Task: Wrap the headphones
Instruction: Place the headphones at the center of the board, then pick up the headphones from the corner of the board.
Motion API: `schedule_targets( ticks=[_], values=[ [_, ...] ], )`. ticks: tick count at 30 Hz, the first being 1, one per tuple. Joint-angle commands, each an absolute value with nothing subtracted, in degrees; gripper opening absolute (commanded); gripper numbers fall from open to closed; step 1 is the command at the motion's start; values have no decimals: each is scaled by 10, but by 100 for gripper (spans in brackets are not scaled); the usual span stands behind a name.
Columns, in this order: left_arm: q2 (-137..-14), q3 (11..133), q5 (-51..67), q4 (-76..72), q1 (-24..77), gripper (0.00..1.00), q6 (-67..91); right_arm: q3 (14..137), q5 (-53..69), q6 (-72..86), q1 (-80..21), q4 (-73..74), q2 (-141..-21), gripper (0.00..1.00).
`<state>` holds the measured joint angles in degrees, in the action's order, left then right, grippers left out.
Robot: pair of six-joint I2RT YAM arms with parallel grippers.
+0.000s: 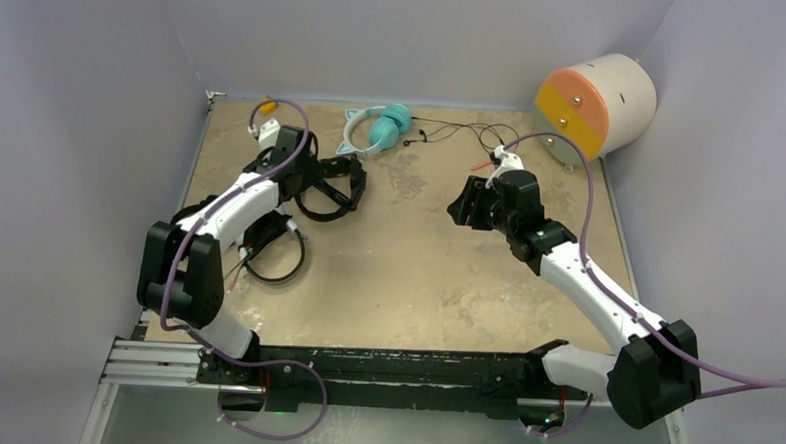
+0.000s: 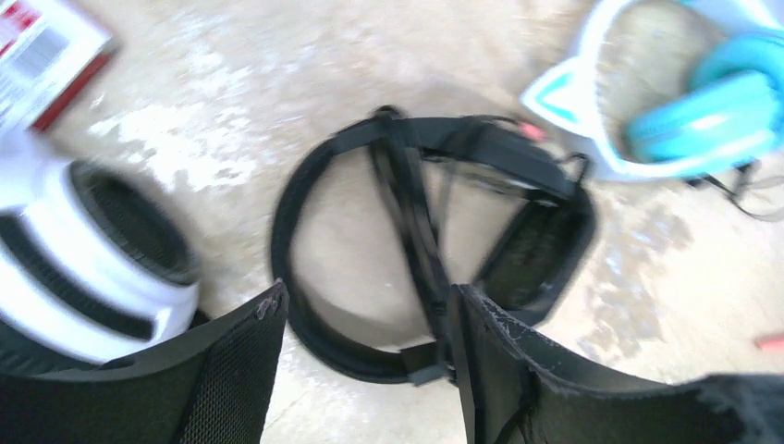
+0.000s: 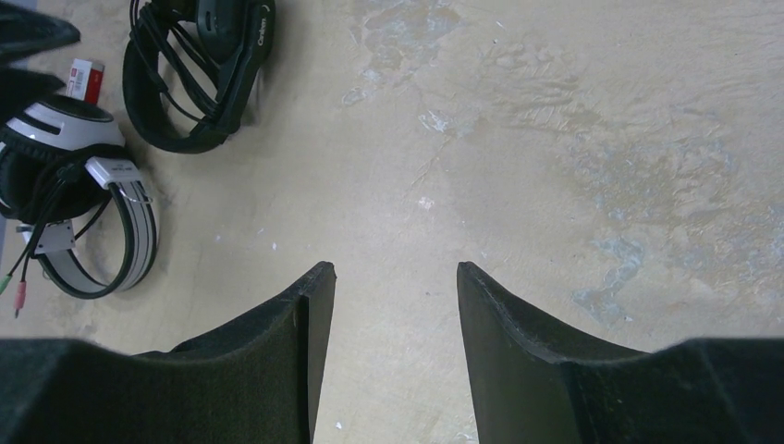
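Left wrist: left gripper (image 2: 368,294) is hovering open over the black headphones (image 2: 536,250). Right gripper (image 3: 393,270) is gaping empty, farther away.

The top external view looks steeply down from above and behind the arm bases. It stands far enough off to take in the whole mottled tan counter (image 1: 417,273), with the all-black over-ear headset (image 1: 335,194) left of centre. The left wrist view hangs close above that headset (image 2: 305,305), blurred, looking past the left fingers (image 2: 231,370). The right wrist view faces down from well to the headset's right, with the right fingers (image 3: 277,370) in the foreground and the headset (image 3: 199,92) at top left. All three views share it.
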<state>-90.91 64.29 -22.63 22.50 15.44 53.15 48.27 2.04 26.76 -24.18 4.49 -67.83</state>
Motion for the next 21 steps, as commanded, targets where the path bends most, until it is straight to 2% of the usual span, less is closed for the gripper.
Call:
schedule_targets(
  ticks=[1,7,12,21],
  values=[
    [-931,711,-130,152,160,62,378,488,26,252,-240,50,-669,55],
    [-1050,823,-50,114,155,64,288,508,58,236,-239,66,-672,55],
    [-1158,953,-6,164,146,68,251,497,64,214,-240,64,-655,55],
    [-1286,1106,76,196,108,72,226,476,56,192,-239,43,-624,55]
  ],
)
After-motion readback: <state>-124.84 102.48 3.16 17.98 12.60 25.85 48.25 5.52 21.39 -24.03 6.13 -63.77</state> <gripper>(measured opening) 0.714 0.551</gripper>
